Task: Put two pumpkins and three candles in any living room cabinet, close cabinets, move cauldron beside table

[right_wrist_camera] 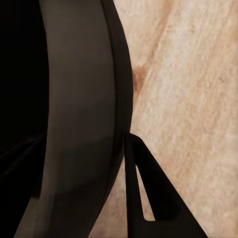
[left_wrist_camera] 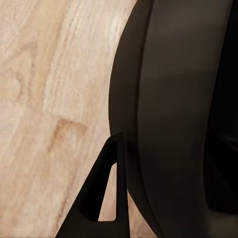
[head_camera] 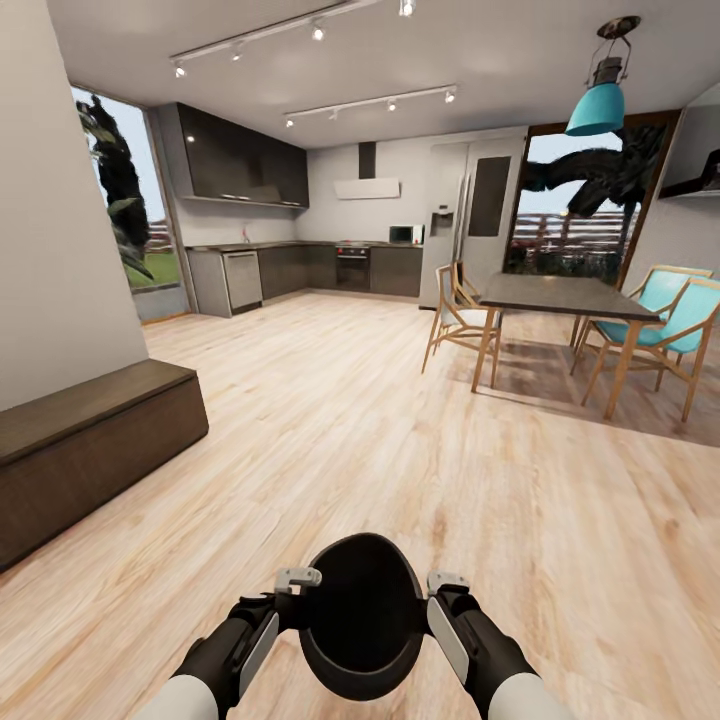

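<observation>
The black cauldron (head_camera: 362, 615) sits between both grippers: left gripper (head_camera: 297, 578) and right gripper (head_camera: 446, 582) each clamp its rim (inner fingers hidden, apparently inside), above the floor (head_camera: 400, 450).

dining table (head_camera: 560, 293), chairs (head_camera: 660, 325), kitchen units (head_camera: 300, 268)

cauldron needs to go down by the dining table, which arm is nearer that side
Right. The table stands ahead on the robot's right, and the right gripper grips that side of the cauldron. The left gripper clamps the opposite rim, so both must carry it.
</observation>
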